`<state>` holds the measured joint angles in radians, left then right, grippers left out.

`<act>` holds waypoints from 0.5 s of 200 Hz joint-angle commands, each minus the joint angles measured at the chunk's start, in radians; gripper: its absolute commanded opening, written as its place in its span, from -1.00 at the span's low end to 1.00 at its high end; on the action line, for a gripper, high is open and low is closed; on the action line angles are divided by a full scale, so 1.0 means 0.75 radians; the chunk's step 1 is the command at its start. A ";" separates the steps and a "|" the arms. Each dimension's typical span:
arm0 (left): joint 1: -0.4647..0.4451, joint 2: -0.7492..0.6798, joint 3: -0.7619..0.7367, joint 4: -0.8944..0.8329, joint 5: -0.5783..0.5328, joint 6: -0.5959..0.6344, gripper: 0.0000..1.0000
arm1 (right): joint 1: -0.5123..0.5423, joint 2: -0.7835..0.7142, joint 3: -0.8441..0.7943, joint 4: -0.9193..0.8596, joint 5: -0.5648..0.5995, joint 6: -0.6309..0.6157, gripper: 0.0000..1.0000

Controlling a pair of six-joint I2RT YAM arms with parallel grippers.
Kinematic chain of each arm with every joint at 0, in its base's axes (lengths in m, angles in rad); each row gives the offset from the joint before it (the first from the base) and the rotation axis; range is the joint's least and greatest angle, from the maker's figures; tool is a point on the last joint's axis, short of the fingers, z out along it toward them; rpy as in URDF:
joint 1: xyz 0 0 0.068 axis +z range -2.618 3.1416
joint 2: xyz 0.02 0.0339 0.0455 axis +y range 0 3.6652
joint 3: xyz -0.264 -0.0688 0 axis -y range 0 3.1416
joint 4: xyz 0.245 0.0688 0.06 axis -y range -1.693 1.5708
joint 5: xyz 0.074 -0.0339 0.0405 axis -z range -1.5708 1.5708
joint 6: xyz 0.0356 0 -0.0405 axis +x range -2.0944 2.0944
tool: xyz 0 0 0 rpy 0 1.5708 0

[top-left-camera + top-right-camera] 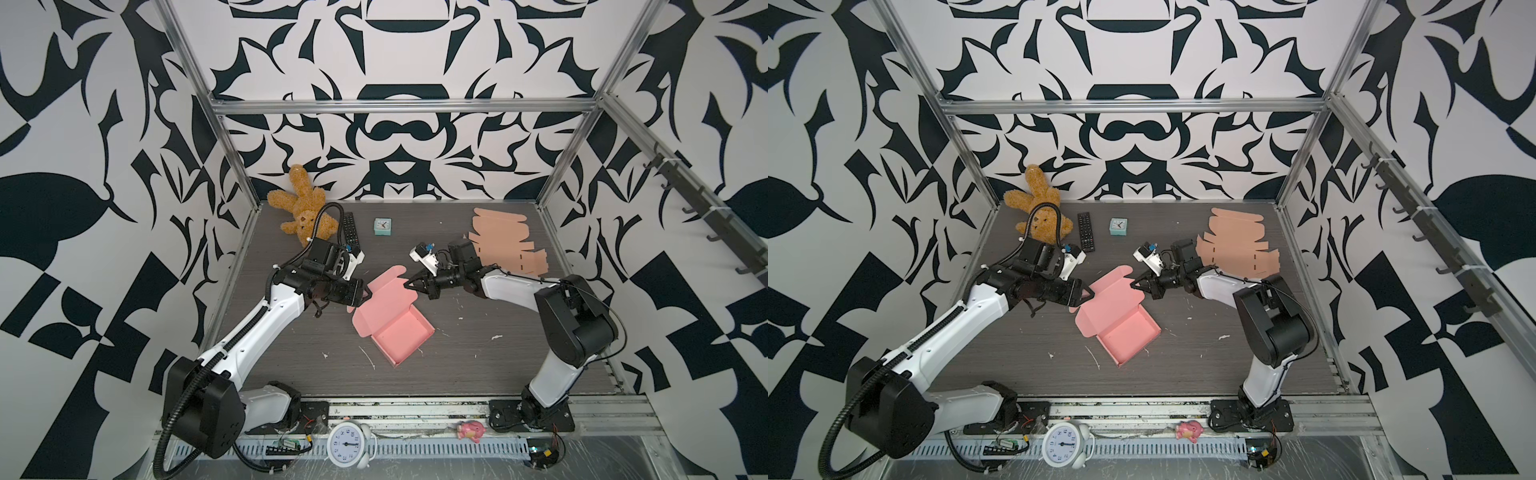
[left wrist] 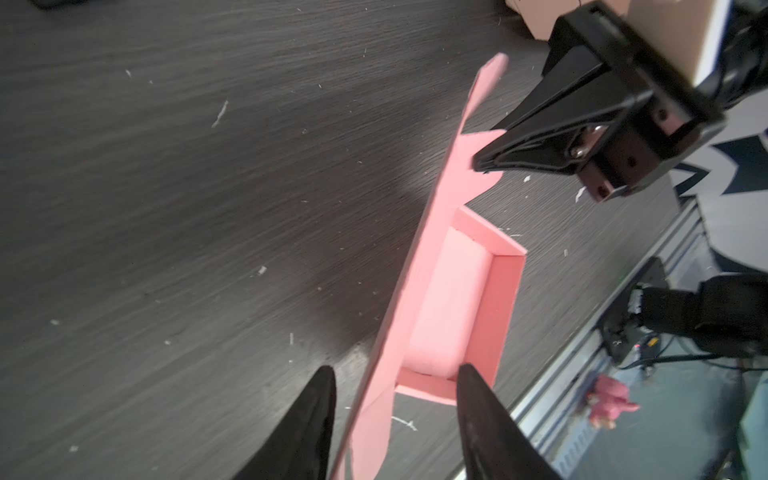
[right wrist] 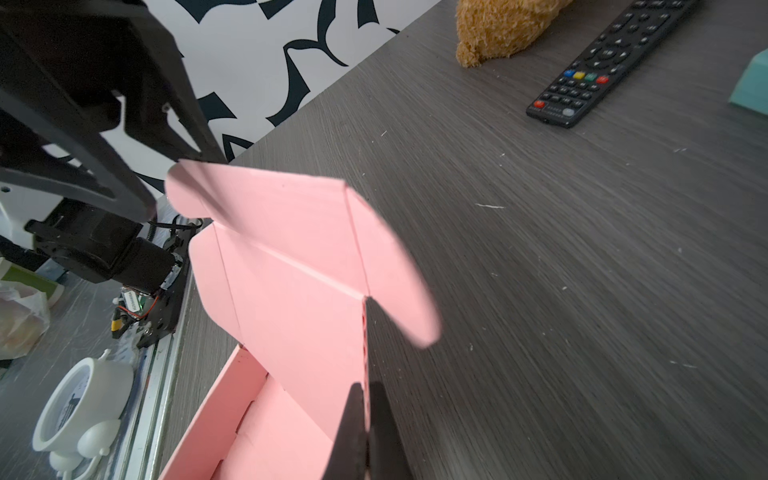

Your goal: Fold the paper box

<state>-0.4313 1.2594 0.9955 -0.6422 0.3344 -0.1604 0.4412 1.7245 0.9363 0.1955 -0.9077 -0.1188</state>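
Folding is partly done: the pink paper box [image 1: 402,332] is seen at the centre of the table [image 1: 478,365] in both top views, its tray walls already raised, while its lid [image 1: 384,293] stands open and is yet to be closed and tucked. The lid's side edge is clamped by the right gripper [image 3: 368,415]. The left gripper [image 2: 395,368] is held apart, astride the opposite edge. Whether that gripper touches the paper cannot be told.

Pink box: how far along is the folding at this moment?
Done: the tray is formed, its walls standing. In hand: the right gripper is shut on one edge of the raised lid; the left gripper is open, its fingers astride the lid's opposite side. Left: fold the lid's flaps in, swing the lid down and tuck it shut.
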 commanded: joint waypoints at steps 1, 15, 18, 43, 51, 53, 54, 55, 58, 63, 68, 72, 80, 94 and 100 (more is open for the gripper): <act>0.006 -0.036 -0.055 0.054 0.000 -0.067 0.34 | 0.006 -0.096 -0.045 0.090 0.102 0.014 -1.00; 0.006 -0.050 -0.097 0.105 -0.001 -0.099 0.47 | 0.005 -0.123 -0.073 0.119 0.147 0.042 -1.00; 0.006 -0.052 -0.107 0.118 -0.002 -0.106 0.50 | 0.006 -0.129 -0.080 0.126 0.157 0.049 -1.00; 0.006 -0.085 -0.205 0.252 0.002 -0.186 0.59 | 0.004 -0.188 -0.165 0.207 0.237 0.103 -1.00; 0.006 -0.093 -0.239 0.302 0.006 -0.212 0.60 | 0.005 -0.211 -0.193 0.228 0.257 0.118 -1.00; 0.007 -0.094 -0.246 0.313 0.007 -0.218 0.60 | 0.006 -0.216 -0.200 0.231 0.261 0.121 -1.00; 0.007 -0.095 -0.250 0.320 0.007 -0.221 0.60 | 0.006 -0.218 -0.204 0.234 0.263 0.122 -1.00; 0.007 -0.096 -0.254 0.326 0.006 -0.222 0.60 | 0.007 -0.221 -0.207 0.237 0.264 0.124 -1.00; 0.007 -0.099 -0.265 0.341 0.006 -0.228 0.60 | 0.006 -0.228 -0.216 0.244 0.271 0.129 -1.00; 0.007 -0.100 -0.279 0.366 0.004 -0.235 0.60 | 0.005 -0.237 -0.233 0.256 0.283 0.140 -1.00; 0.006 -0.099 -0.293 0.388 0.006 -0.241 0.60 | 0.005 -0.247 -0.247 0.267 0.290 0.149 -1.00; 0.007 -0.097 -0.302 0.402 0.008 -0.244 0.60 | 0.005 -0.252 -0.256 0.272 0.298 0.154 -1.00; 0.007 -0.088 -0.310 0.416 0.012 -0.247 0.60 | 0.007 -0.259 -0.267 0.274 0.313 0.162 -1.00; 0.006 -0.069 -0.313 0.416 0.016 -0.245 0.57 | 0.005 -0.277 -0.288 0.293 0.338 0.197 -1.00; 0.007 -0.065 -0.318 0.420 0.019 -0.244 0.54 | 0.005 -0.284 -0.304 0.318 0.345 0.219 -1.00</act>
<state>-0.4294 1.2053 0.7670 -0.3981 0.3340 -0.3214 0.4412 1.5536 0.7330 0.3462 -0.7002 -0.0162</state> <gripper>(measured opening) 0.790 0.041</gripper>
